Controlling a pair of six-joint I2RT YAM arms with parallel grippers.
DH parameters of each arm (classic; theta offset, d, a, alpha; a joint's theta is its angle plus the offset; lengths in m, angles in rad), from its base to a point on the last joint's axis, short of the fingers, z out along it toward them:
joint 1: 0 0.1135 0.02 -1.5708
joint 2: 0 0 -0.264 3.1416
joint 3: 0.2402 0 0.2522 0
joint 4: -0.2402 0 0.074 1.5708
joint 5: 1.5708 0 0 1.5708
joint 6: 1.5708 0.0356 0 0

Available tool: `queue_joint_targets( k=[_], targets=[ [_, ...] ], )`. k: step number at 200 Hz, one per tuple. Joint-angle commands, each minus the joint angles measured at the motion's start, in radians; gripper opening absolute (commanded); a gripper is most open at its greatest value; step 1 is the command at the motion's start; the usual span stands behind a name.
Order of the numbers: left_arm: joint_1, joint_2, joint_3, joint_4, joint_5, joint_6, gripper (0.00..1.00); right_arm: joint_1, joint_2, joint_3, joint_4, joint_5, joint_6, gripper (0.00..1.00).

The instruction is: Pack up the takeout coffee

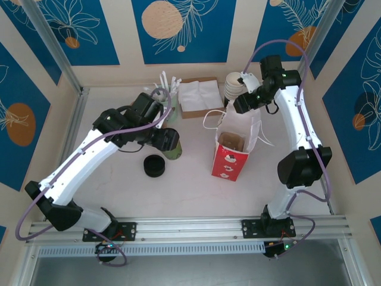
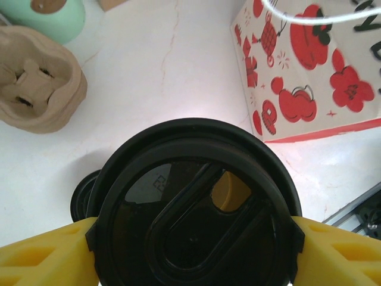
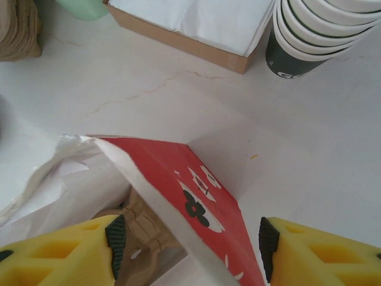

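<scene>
Takeout coffee, a small olive-green paper cup with a round black plastic lid [image 1: 174, 149], is left of centre at the white table [image 1: 184, 190], clamped by the left gripper [image 1: 165, 142]. It is apart from the tall red paper bag with white handles [image 1: 231, 159], which stands open to its right. The left wrist view looks straight down on the lid [image 2: 196, 220], with a yellow finger [image 2: 41, 256] pressed against each side of its rim. Whether the cup's base touches the table cannot be told. That view also shows a stack of loose black lids [image 2: 80, 196] just beside the cup, brown pulp cup carriers [image 2: 36, 83], and the bag's patterned side [image 2: 309, 71]. From above, the right gripper [image 1: 243, 102] hangs over the bag's far edge. Its wrist view shows the fingers [image 3: 321, 250] spread wide, with the bag's wall [image 3: 202, 202] between them and nothing gripped. A brown carrier [image 3: 143, 232] lies inside the bag. Beyond are a box of white napkins [image 3: 196, 24] and stacked white-rimmed cups [image 3: 315, 36].
</scene>
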Motion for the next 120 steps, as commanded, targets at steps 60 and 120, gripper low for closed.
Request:
queue_joint_targets(
  k=[60, 120],
  targets=[
    [0.000, 0.072, 0.229, -0.085, -0.058, 0.022, 0.74, 0.021, 0.016, 0.017, -0.026, -0.066, -0.007, 0.28],
    [0.000, 0.098, 0.297, -0.106, -0.039, 0.039, 0.74, 0.097, 0.017, 0.079, -0.048, -0.048, 0.070, 0.20]
  ],
)
